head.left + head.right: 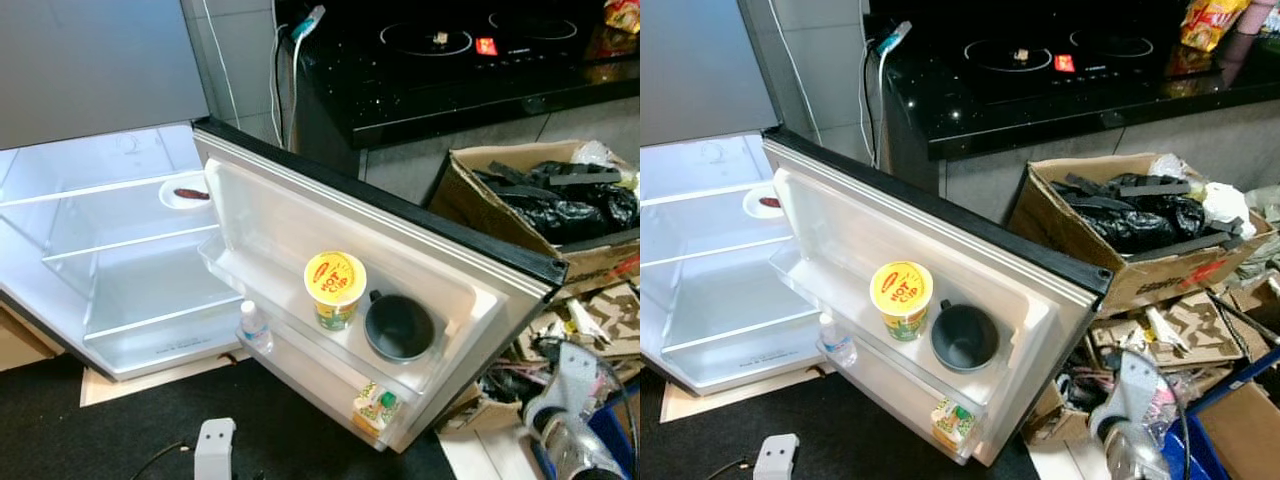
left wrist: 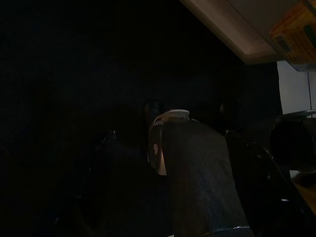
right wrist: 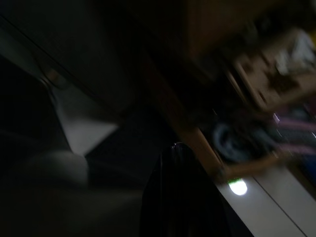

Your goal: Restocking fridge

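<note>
Hands: your right hand (image 1: 560, 420) hangs low, right of the fridge door (image 1: 400, 250); grip state cannot be told. Door shelf holds noodle cup (image 1: 335, 288), black mug (image 1: 400, 328). Risk: your arm swinging in could topple them.

Both silver arms (image 1: 565, 420) hang low, the right one moving.

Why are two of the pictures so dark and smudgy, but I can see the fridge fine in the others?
Left eye view: bright and sharp, the yellow-lidded noodle cup in the open white fridge door reads clearly. Left wrist view: nearly black, in shade. Right wrist view: dark and smeared with blur.
</note>
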Tool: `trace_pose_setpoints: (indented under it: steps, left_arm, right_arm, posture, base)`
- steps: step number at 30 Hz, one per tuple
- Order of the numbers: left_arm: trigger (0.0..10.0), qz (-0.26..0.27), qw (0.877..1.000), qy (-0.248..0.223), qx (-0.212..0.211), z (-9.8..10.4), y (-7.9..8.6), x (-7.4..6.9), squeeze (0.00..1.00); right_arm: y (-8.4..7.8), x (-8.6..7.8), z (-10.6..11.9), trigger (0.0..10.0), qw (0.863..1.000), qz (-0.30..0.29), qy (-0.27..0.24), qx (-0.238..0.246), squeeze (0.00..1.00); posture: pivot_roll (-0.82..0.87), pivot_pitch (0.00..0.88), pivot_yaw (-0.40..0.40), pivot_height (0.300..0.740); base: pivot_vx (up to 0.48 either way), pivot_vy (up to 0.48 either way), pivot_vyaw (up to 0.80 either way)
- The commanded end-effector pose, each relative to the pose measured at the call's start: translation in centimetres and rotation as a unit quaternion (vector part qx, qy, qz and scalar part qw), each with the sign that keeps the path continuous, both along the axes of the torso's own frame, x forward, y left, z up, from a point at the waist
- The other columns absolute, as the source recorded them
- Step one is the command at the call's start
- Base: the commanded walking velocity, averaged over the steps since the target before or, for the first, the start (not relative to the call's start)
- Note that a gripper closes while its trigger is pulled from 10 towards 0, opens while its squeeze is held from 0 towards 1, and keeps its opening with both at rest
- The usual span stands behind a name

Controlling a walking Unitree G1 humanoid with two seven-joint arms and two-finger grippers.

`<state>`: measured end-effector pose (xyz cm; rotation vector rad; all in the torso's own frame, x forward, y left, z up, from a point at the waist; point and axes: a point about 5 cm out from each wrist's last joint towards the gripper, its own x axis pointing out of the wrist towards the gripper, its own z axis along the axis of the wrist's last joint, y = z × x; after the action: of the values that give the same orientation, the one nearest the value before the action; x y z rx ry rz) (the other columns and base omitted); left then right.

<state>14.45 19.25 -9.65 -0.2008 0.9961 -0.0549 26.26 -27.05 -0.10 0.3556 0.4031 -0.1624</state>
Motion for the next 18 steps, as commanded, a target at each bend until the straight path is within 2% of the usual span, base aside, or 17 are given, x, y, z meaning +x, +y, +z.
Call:
trace_pose_setpoints:
  steps: [1, 3, 4, 6, 7, 8, 9, 10, 14, 15, 18]
  left_arm:
    - [10.0, 0.003, 1.000, 0.012, -0.005, -0.3, -0.2, -0.7, 0.00]
    - [10.0, 0.003, 1.000, 0.012, -0.004, -0.3, -0.2, -0.8, 0.00]
    - [10.0, 0.003, 1.000, 0.012, -0.004, -0.3, -0.2, -0.7, 0.00]
    - [10.0, 0.004, 1.000, 0.012, -0.004, -0.3, -0.2, -0.7, 0.00]
    - [10.0, 0.004, 1.000, 0.012, -0.004, -0.3, -0.2, -0.7, 0.00]
    - [10.0, 0.004, 1.000, 0.012, -0.004, -0.3, -0.2, -0.7, 0.00]
    - [10.0, 0.004, 1.000, 0.012, -0.004, -0.3, -0.2, -0.7, 0.00]
    - [10.0, 0.005, 1.000, 0.012, -0.004, -0.3, -0.2, -0.7, 0.00]
    - [10.0, 0.004, 1.000, 0.013, -0.005, -0.3, -0.2, -0.8, 0.00]
    - [10.0, 0.004, 1.000, 0.013, -0.005, -0.3, -0.2, -0.8, 0.00]
    - [10.0, 0.004, 1.000, 0.014, -0.006, -0.3, -0.2, -0.8, 0.00]
  right_arm:
    - [0.3, 0.1, 0.1, 10.0, 0.999, 0.007, -0.018, 0.028, 0.00]
    - [0.6, 0.3, 0.2, 10.0, 0.999, 0.017, -0.028, 0.039, 0.00]
    - [1.8, 0.8, 0.4, 10.0, 0.995, 0.063, -0.044, 0.066, 0.00]
    - [2.2, 0.8, 0.4, 10.0, 0.993, 0.076, -0.047, 0.072, 0.00]
    - [2.9, 0.9, 0.4, 8.1, 0.990, 0.104, -0.051, 0.083, 0.00]
    - [2.9, 0.9, 0.4, 8.1, 0.990, 0.104, -0.051, 0.083, 0.00]
    - [3.3, 0.9, 0.4, 5.8, 0.987, 0.121, -0.054, 0.091, 0.00]
    - [3.9, 0.9, 0.4, 0.0, 0.983, 0.143, -0.059, 0.103, 0.00]
    - [5.5, 0.5, 0.2, 0.0, 0.961, 0.225, -0.068, 0.143, 0.00]
    - [5.5, 0.5, 0.2, 0.0, 0.961, 0.225, -0.068, 0.143, 0.00]
    - [6.6, -0.3, 0.0, 0.0, 0.935, 0.299, -0.068, 0.179, 0.00]
  posture:
    - [-0.08, 0.051, -0.009, 0.740]
    - [-0.08, 0.051, -0.009, 0.740]
    - [-0.08, 0.051, -0.009, 0.740]
    - [-0.08, 0.051, -0.009, 0.740]
    - [-0.08, 0.051, -0.013, 0.740]
    - [-0.08, 0.051, -0.013, 0.740]
    - [-0.08, 0.051, -0.013, 0.740]
    - [-0.08, 0.051, -0.013, 0.740]
    - [-0.08, 0.051, -0.012, 0.740]
    - [-0.08, 0.051, -0.012, 0.740]
    - [-0.08, 0.051, -0.012, 0.740]
  base:
    - [0.000, 0.000, 0.00]
    - [0.000, 0.000, 0.00]
    - [0.000, 0.000, 0.00]
    - [0.000, 0.000, 0.00]
    - [0.000, 0.000, 0.00]
    - [0.000, 0.000, 0.00]
    - [0.000, 0.000, 0.00]
    - [0.000, 0.000, 0.00]
    - [0.000, 0.000, 0.00]
    - [0.000, 0.000, 0.00]
    - [0.000, 0.000, 0.00]
